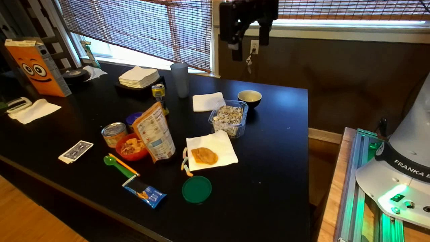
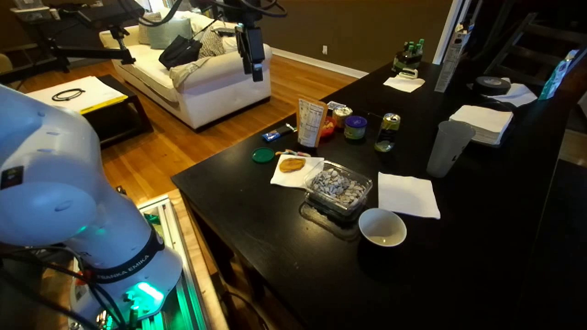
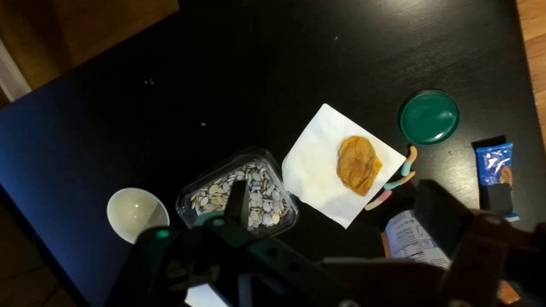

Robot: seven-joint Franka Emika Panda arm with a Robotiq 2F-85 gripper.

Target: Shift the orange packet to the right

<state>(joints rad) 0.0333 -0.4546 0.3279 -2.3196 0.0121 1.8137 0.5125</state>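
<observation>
The orange packet [image 1: 156,136] stands upright on the black table, its pale printed face showing. It also shows in an exterior view [image 2: 310,123] to the left of a red bowl of orange snacks [image 2: 327,127]. In the wrist view the packet [image 3: 411,238] is at the lower right, partly covered by a gripper finger. My gripper [image 1: 250,45] is open and empty, high above the table and apart from the packet. It also shows in an exterior view [image 2: 257,73]. In the wrist view its fingers [image 3: 332,187] are spread wide.
Touching or close by the packet are the red bowl, a can [image 1: 114,134] and a purple-lidded tub [image 2: 355,127]. A napkin with dried fruit [image 1: 205,156], gummy worms [image 3: 399,181], a green lid [image 1: 197,189], a clear seed box [image 2: 339,188] and a bowl [image 2: 382,227] are around it.
</observation>
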